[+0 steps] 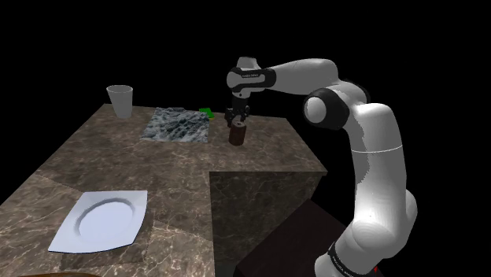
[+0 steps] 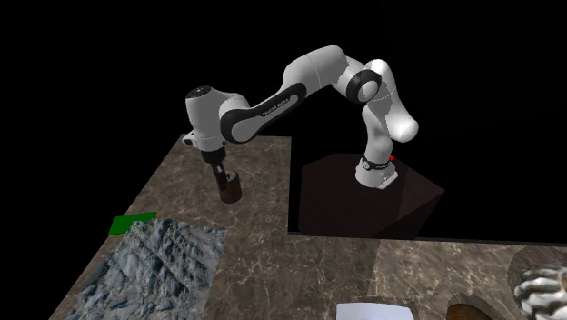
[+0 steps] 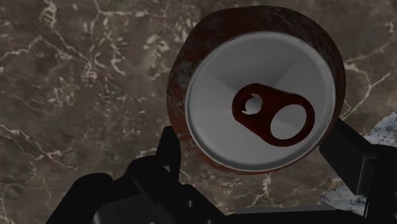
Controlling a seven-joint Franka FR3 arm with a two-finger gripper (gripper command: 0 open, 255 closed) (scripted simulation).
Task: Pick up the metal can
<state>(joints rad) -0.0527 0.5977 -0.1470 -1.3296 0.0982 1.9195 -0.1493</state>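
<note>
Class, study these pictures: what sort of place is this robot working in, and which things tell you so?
Probably a kitchen or dining counter in a home: a brown, marbled stone worktop, with a white plate, a pale cup and a reddish-brown drinks can.

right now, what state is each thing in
can: upright, standing on the counter, not yet gripped
jaws: open, at the can
cup: upright
plate: lying flat, nothing on it
grey mat: spread flat
</note>
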